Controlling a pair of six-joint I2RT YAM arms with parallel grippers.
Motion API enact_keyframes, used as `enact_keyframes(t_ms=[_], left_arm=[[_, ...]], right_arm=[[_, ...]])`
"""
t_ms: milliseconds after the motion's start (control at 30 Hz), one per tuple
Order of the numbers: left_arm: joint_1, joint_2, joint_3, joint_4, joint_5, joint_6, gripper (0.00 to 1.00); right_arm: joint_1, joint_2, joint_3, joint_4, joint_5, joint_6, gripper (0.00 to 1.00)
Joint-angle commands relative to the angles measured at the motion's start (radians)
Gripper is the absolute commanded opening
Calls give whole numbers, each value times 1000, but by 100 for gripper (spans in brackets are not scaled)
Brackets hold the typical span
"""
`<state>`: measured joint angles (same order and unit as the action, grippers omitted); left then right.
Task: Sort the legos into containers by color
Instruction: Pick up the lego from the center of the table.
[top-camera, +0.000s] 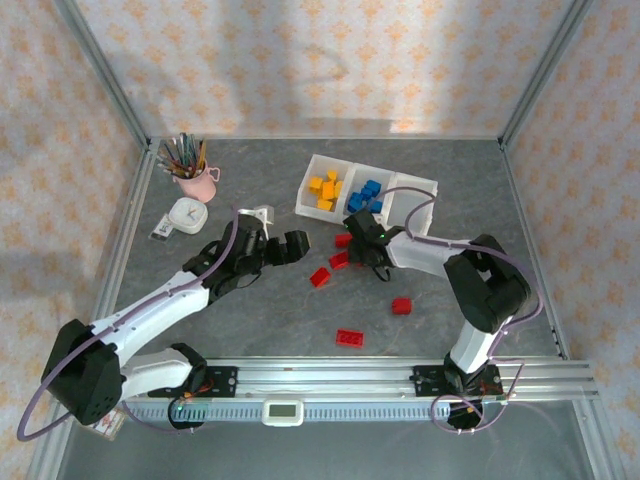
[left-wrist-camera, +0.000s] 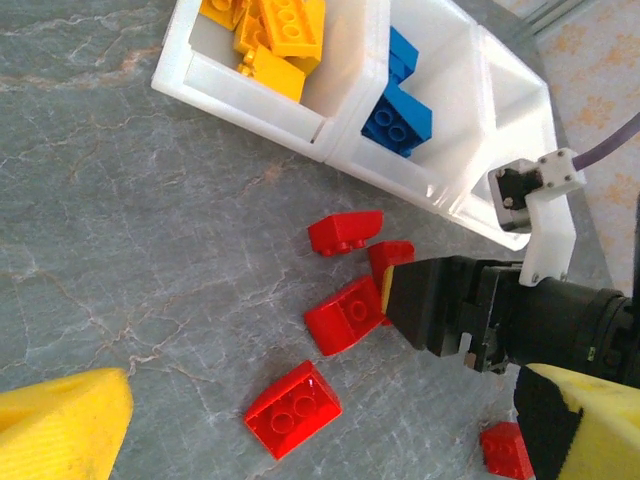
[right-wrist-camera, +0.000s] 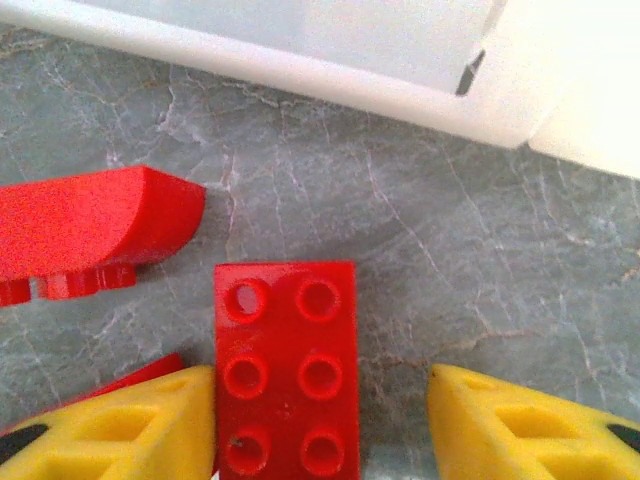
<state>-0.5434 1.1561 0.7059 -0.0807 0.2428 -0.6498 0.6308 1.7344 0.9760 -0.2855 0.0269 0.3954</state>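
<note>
The right arm's fingers (right-wrist-camera: 150, 420) hang spread wide and empty, low over the table (right-wrist-camera: 480, 280), straddling a flat red brick (right-wrist-camera: 287, 380) just short of the white tray (right-wrist-camera: 300, 60). The brick lies off-centre, right beside one finger, with a curved red brick (right-wrist-camera: 90, 225) and another red piece (right-wrist-camera: 140, 372) close by, so closing might twist it askew or pinch a neighbour too. The left arm's fingers (left-wrist-camera: 60, 420) gape empty nearby
</note>
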Motion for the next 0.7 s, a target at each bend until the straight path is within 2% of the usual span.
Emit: enact_keyframes(t_ms=[0,200,433,667], left_arm=[[-5,21,40,16,-27,-1,99],[-5,43,64,13,-18,-1,99],[-13,32,51,37,-30,-65,99],[-61,33,52,97,-59,-106,99]], right_arm=[[-14,20,15,18,11,-5,52],[-19,10,-7,22,-27,-28,37],[-32,-127,-65,-8,-42,-35,35],[-136,-278,-50,-71,-35,-41,35]])
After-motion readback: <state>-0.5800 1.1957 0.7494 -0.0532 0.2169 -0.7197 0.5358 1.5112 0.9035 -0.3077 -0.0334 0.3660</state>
